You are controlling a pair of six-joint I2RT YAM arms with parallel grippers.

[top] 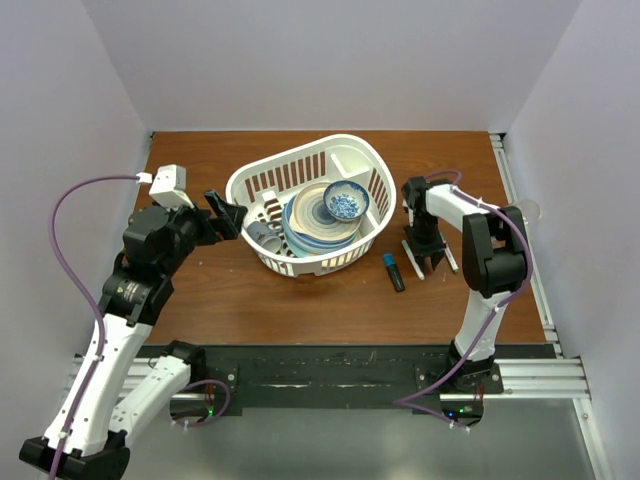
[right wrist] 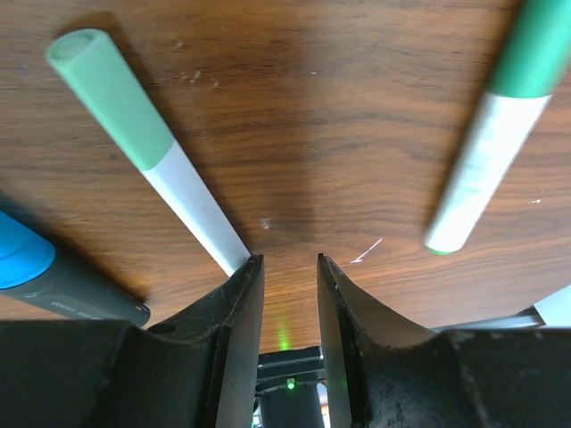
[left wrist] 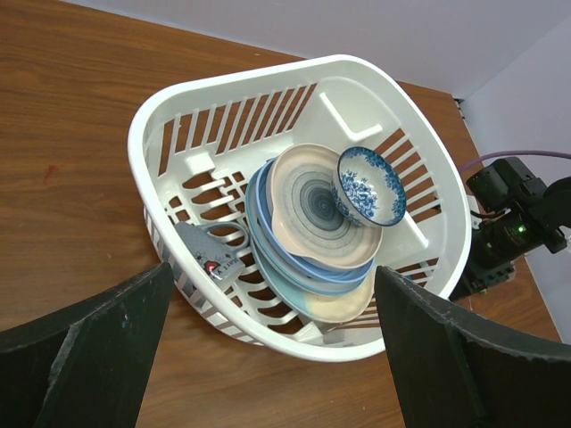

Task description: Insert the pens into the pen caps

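Near the right edge, the right gripper [right wrist: 287, 260] is hovering narrow-jawed, empty, between two pens [right wrist: 169, 165], probably aligning; the left gripper [left wrist: 274, 272] is hanging wide-jawed.

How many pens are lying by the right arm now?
3. A black marker with a blue end lies left of the right gripper, one green-tipped white stick pen beside it, a second such pen to the right. Others may be hidden.

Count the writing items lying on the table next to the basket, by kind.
White pens with green ends: 2
Black marker with blue end: 1
Total: 3
The white sliver at the lower corner of the right wrist view can't be identified and isn't counted.
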